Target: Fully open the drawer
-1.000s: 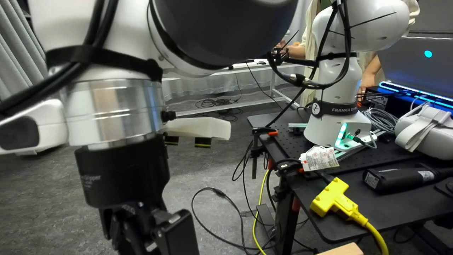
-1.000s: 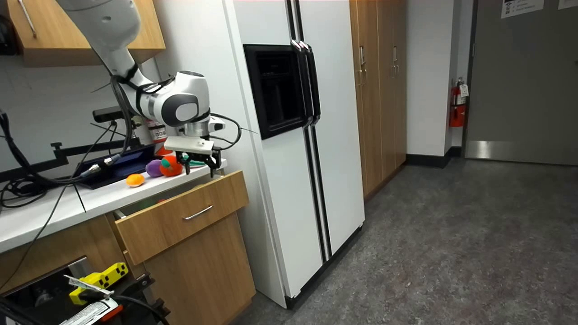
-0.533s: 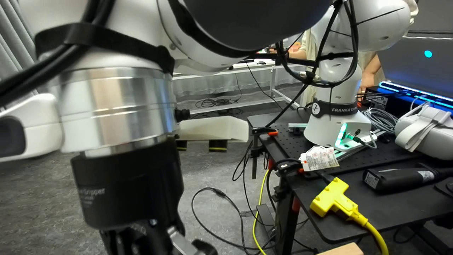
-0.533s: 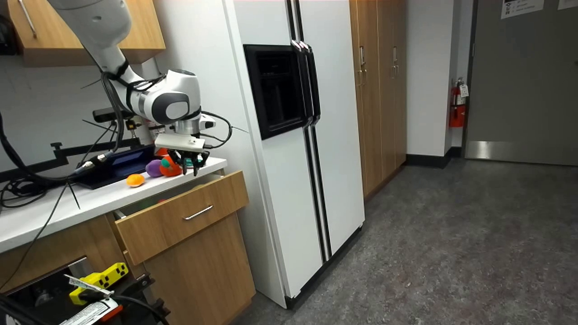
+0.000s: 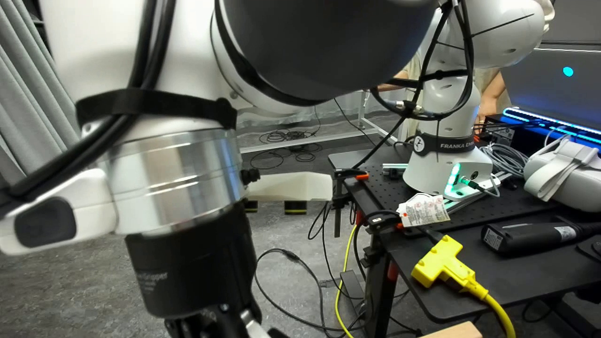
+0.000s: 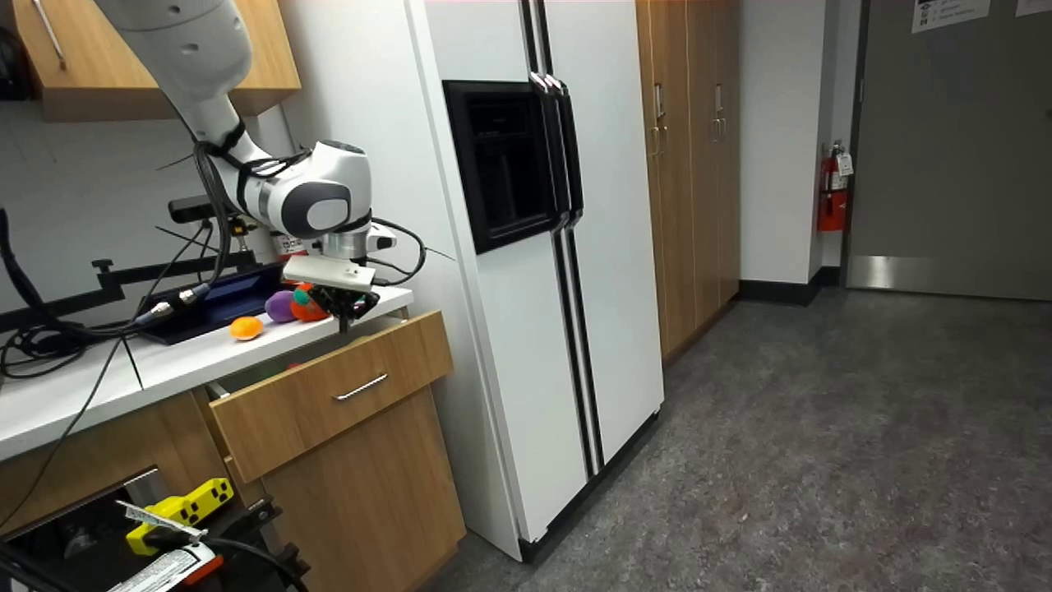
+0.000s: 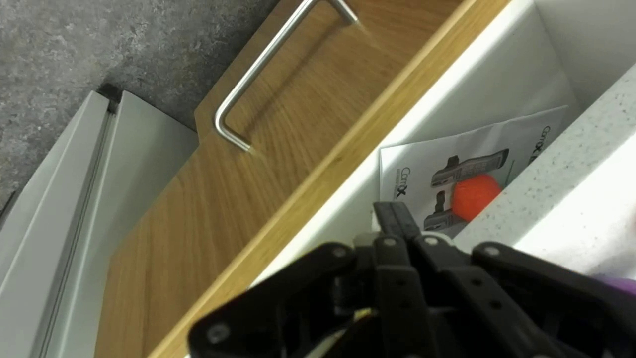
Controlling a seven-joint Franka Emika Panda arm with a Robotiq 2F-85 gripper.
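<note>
The wood-fronted drawer (image 6: pixel 288 427) stands pulled out part way from under the counter. In the wrist view its white inside wall (image 7: pixel 343 219) shows behind the wooden front, with the metal handle (image 7: pixel 258 62) on the outer face. My gripper (image 7: pixel 395 205) is shut, its two fingertips pressed together with nothing between them. It points down over the drawer's gap, between the front panel and the counter edge. In an exterior view the gripper (image 6: pixel 343 327) hangs just behind the panel's top edge; whether it touches the drawer I cannot tell.
Inside the drawer lie a white leaflet (image 7: pixel 412 161) and an orange-red object (image 7: pixel 474 196). Beside the gap runs the counter edge (image 7: pixel 556 164). An orange item (image 6: pixel 246 329), a purple one (image 6: pixel 280 307) and a red one (image 6: pixel 306 311) sit on the counter. A refrigerator (image 6: pixel 509 329) stands alongside.
The gripper's fingers have come together from a wide spread. The hand has shifted back toward the counter, then dropped lower over the drawer. The drawer has not moved.
</note>
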